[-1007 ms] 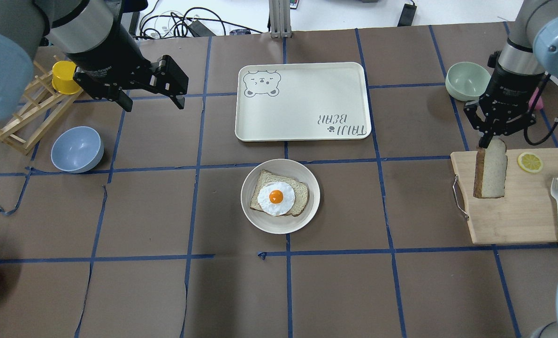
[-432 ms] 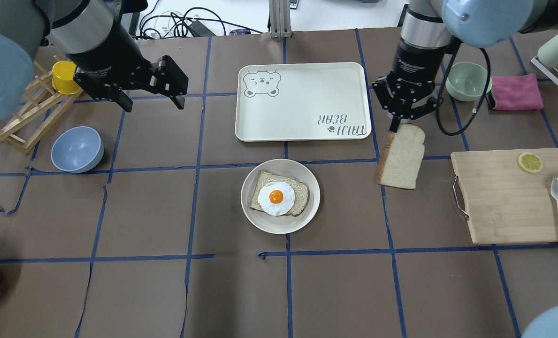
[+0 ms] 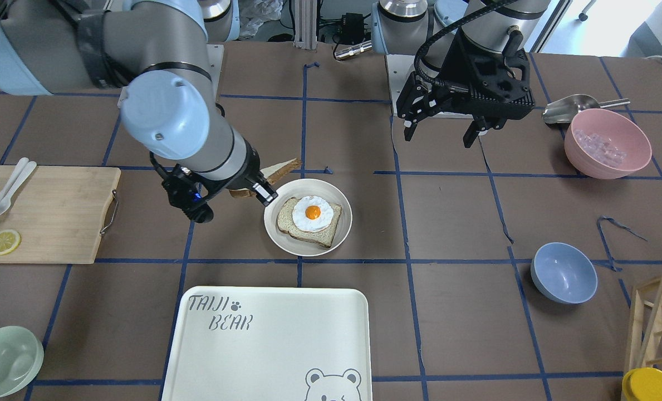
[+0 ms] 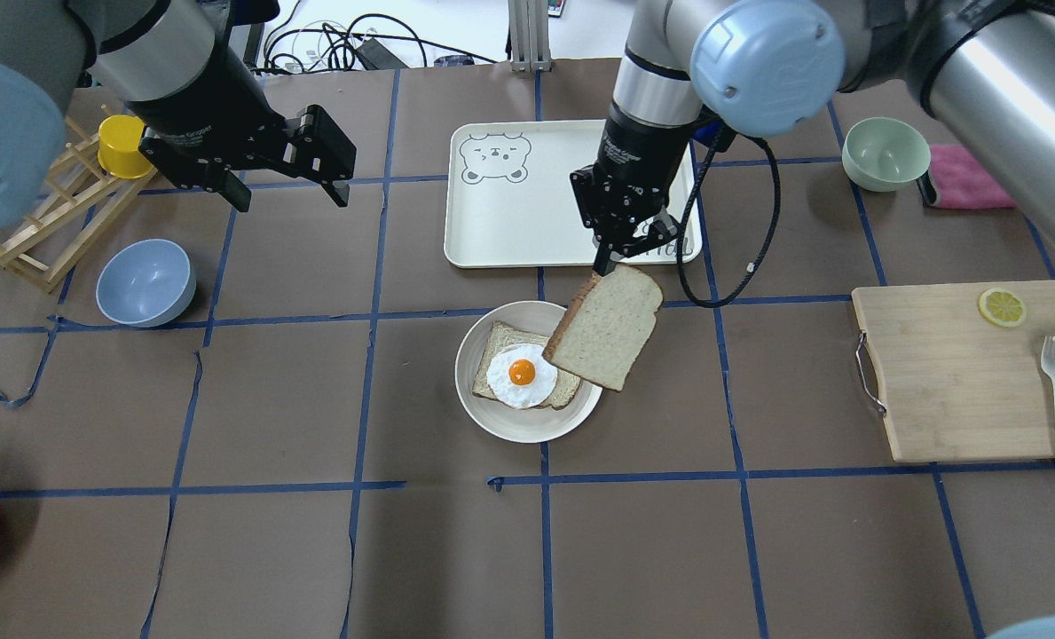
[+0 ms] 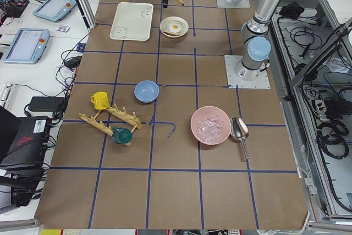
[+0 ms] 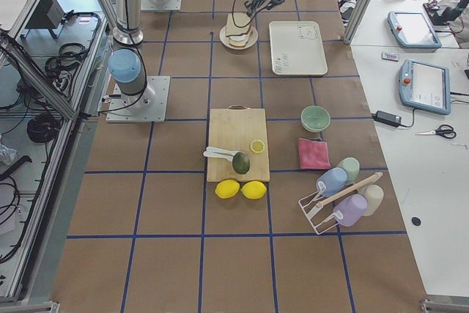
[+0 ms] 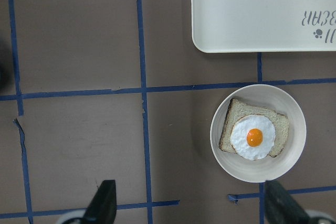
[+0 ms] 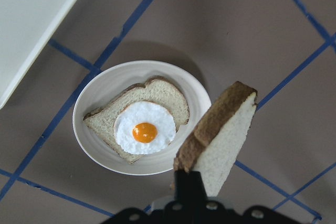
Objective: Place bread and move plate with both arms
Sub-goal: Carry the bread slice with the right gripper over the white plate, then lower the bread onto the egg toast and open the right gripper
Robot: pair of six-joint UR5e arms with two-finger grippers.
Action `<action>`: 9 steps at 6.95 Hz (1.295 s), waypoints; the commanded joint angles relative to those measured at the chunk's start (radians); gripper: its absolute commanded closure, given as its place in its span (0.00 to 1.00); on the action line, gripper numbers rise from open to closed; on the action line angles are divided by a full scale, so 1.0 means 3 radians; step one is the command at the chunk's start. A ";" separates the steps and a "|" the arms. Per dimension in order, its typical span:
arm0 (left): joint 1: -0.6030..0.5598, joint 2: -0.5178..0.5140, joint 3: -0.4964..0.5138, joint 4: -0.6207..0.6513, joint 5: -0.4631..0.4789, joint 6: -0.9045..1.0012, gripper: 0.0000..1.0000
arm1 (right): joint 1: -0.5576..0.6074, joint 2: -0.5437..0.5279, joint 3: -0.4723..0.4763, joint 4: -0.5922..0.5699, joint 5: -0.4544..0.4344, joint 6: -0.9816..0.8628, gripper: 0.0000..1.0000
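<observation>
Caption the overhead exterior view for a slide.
Right pincer holds the bread aloft, tilted, near the plate bearing the egg-topped slice; left pincer hangs open.

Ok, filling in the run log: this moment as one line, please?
right pincer: shut on bread, airborne near plate | left pincer: open, empty | plate: holds egg toast

Brown-covered table (image 4: 456, 559), gridded with blue tape (image 4: 225, 486), fills the overhead view; the exterior right view shows a white bench (image 6: 440, 196) at right and cables (image 6: 37, 126), seemingly floor-level, at left.
</observation>
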 commanded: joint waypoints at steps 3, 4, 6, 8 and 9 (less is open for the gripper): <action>0.0002 0.0005 -0.0001 -0.0010 0.0019 -0.0002 0.00 | 0.0444 0.0333 0.0010 -0.0404 0.0014 0.0573 1.00; 0.0002 -0.0001 -0.0006 -0.0015 0.0019 -0.0002 0.00 | 0.0444 0.0349 0.0016 -0.0373 -0.0001 0.0562 1.00; 0.0002 -0.0001 -0.0006 -0.0010 0.0019 -0.0002 0.00 | 0.0444 0.0374 0.0067 -0.0403 -0.0026 0.0532 1.00; 0.0002 -0.0001 -0.0006 -0.0010 0.0019 -0.0002 0.00 | 0.0444 0.0421 0.0113 -0.0414 -0.0021 0.0511 1.00; 0.0002 0.0004 -0.0006 -0.0010 0.0024 -0.0002 0.00 | 0.0444 0.0446 0.0098 -0.0419 -0.0042 0.0516 1.00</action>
